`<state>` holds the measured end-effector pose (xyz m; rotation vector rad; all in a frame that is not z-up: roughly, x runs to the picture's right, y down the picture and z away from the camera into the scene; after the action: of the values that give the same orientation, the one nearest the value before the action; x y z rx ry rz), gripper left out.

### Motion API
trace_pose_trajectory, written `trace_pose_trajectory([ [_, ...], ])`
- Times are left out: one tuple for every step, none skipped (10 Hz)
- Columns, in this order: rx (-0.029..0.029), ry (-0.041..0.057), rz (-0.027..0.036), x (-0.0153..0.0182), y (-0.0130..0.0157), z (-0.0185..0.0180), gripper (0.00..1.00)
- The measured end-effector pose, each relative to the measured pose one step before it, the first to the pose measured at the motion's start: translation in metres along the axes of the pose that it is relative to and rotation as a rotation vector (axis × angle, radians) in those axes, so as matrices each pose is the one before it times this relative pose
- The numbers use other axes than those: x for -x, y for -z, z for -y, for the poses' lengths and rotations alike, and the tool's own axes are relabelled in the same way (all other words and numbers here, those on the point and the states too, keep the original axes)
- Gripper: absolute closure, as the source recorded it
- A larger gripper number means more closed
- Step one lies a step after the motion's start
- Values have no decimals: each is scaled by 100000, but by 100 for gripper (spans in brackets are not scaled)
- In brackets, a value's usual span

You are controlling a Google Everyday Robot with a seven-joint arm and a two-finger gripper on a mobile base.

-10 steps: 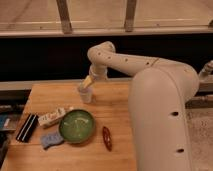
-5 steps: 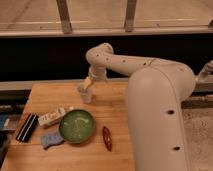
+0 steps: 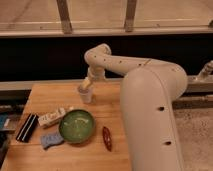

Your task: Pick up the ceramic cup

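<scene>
The ceramic cup (image 3: 86, 94) is a small pale whitish tumbler standing upright on the wooden table (image 3: 50, 95), behind the wide green bowl (image 3: 76, 125). My gripper (image 3: 87, 83) hangs from the white arm above and just right of the cup, its tips at the cup's rim. The arm reaches from the right across the table's back edge.
A white packet (image 3: 52, 117) lies left of the bowl. A black object (image 3: 27, 127) sits at the left edge, a blue object (image 3: 51, 140) at the bowl's front left, and a dark red object (image 3: 107, 138) to its right. A dark wall and rail run behind the table.
The gripper has stayed above and just right of the cup and shifted only slightly. The cup and other objects have not moved.
</scene>
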<state>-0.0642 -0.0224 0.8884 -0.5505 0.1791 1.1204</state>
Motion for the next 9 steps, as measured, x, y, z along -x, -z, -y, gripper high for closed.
trace_pose_trajectory([
  [42,-217,-1038,16,-617,61,20],
  [570,-444,-1785,72,-1150,66,20],
  [1017,-410,-2008,-42,-1154,71,20],
  [1249,-408,-1115,134,-730,12,20],
  [1687,-657,-1791,-118,-943,34,20],
  [1418,-550,-1743,-129,-923,55,25],
  [867,-219,-911,-231,-249,-55,32],
  [2214,-175,-802,-412,-286,6,44],
  [1263,-188,302,-322,189,23,56],
])
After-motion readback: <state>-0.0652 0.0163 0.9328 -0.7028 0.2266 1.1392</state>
